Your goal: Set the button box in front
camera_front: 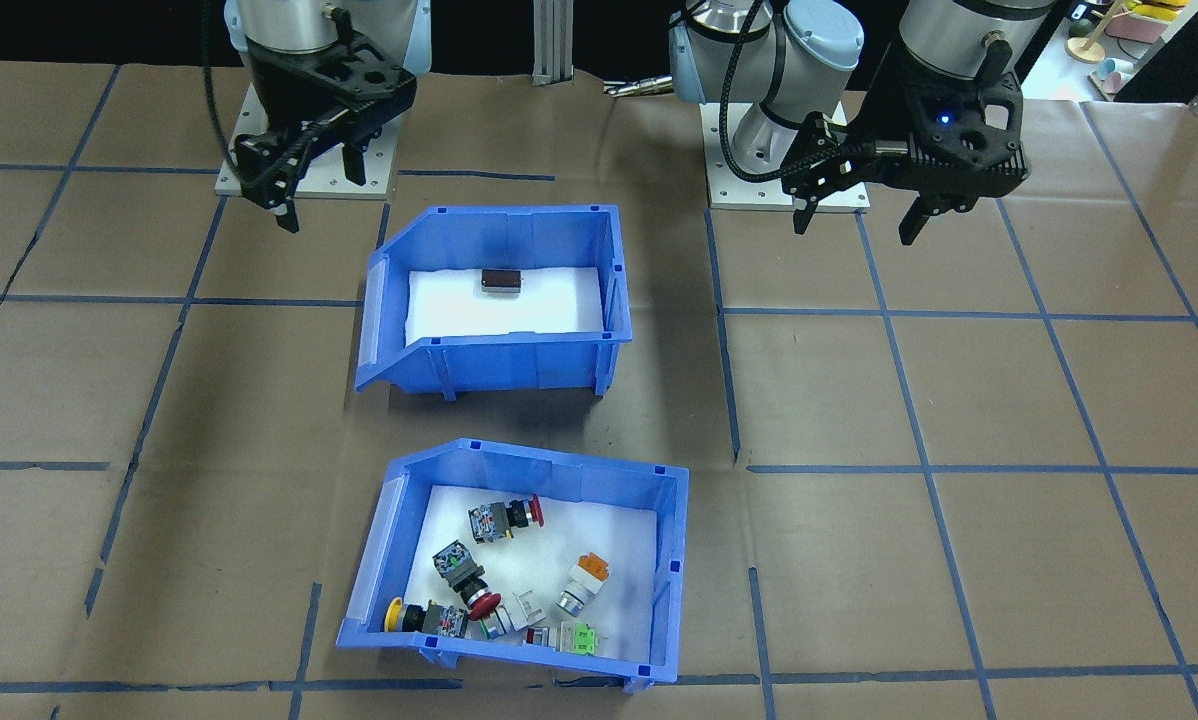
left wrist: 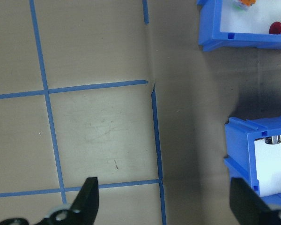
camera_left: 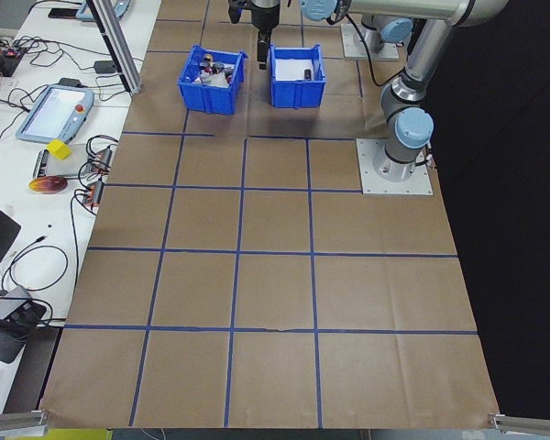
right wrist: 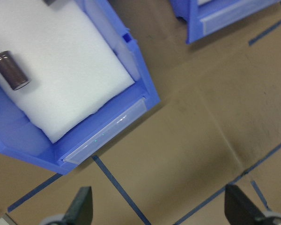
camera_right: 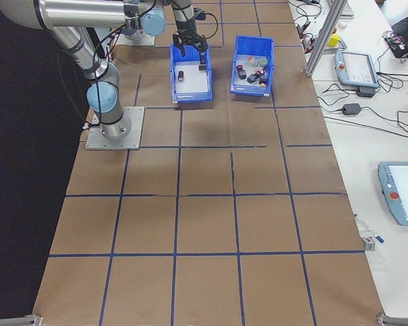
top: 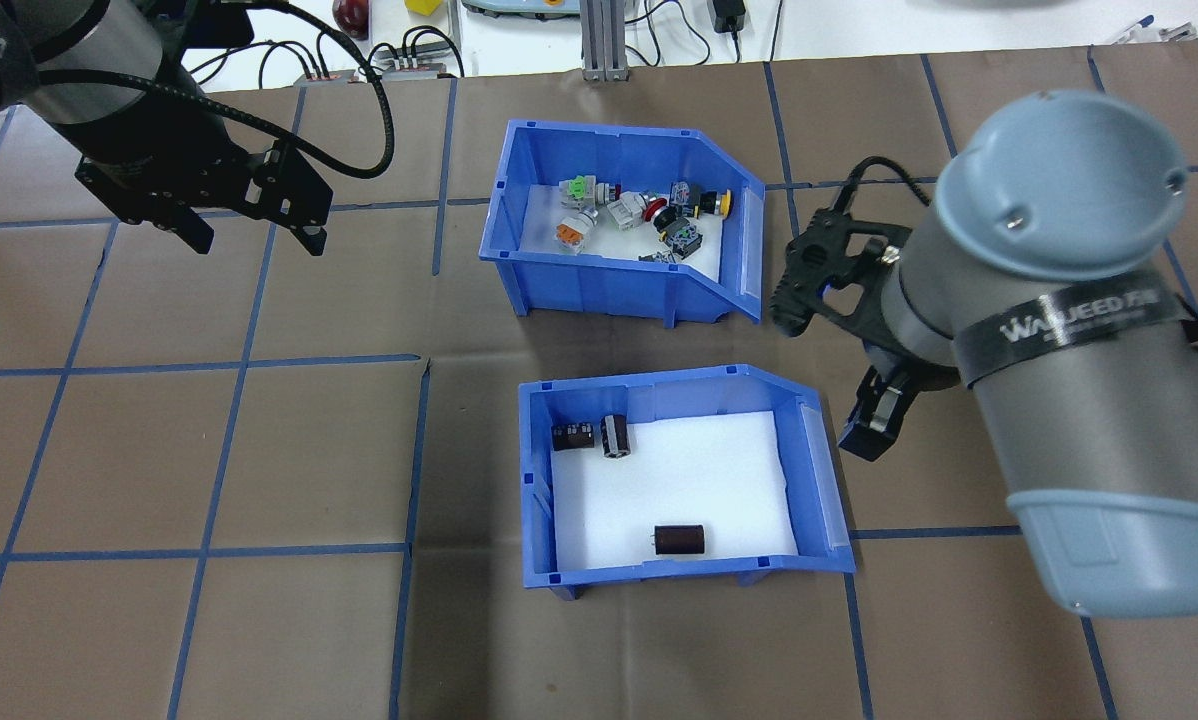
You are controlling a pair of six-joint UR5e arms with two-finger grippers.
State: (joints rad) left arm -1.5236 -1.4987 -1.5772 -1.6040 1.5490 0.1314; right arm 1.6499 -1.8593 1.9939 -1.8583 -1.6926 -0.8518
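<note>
Blue rigid plastic, the button box [top: 624, 225] sits on the table's far side from my base, beyond the capacitor bin [top: 679, 480]. It looks light and stiff, though its loose switches [top: 649, 212] may slide; I'd pinch a side wall. My left gripper [top: 254, 225] and right gripper [camera_front: 284, 190] hang spread and empty. The overhead view shows my right fingers beside the arm.

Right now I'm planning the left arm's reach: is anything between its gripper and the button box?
Nothing visible. Only bare table lies between the open left gripper and the button box; the cylinder bin sits nearer the robot, off that line.
</note>
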